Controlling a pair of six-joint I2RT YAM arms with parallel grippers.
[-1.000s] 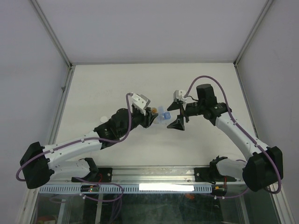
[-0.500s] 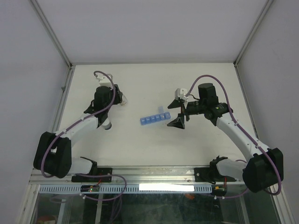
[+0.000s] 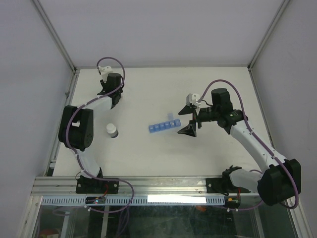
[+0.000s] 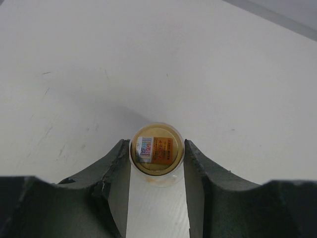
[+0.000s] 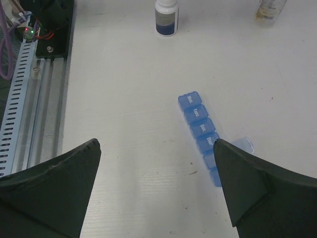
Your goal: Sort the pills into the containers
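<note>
My left gripper [image 4: 156,148] is shut on a small clear bottle [image 4: 156,148]. The bottle is seen end-on, with an orange and white sticker on its round face. From above, this gripper [image 3: 115,98] sits at the table's far left, mostly under its own arm. The pills show only as an orange-tan mass inside that bottle [image 5: 270,9]. The containers [image 3: 163,126], a blue strip of day-marked boxes [image 5: 200,126], lie mid-table with one lid [image 5: 242,145] flipped open. My right gripper [image 3: 187,121] hovers open just right of the strip. Nothing is between its fingers [image 5: 156,144].
A white-capped bottle [image 3: 112,130] with a grey label [image 5: 166,17] stands left of the strip. The metal frame rail [image 3: 69,94] runs along the table's left edge close to the left arm. A slotted cable rail [image 5: 25,99] borders the near edge.
The left arm has swung away from the strip to the far left back of the table, folding up as it went. The strip now lies uncovered. The right arm has barely moved.
</note>
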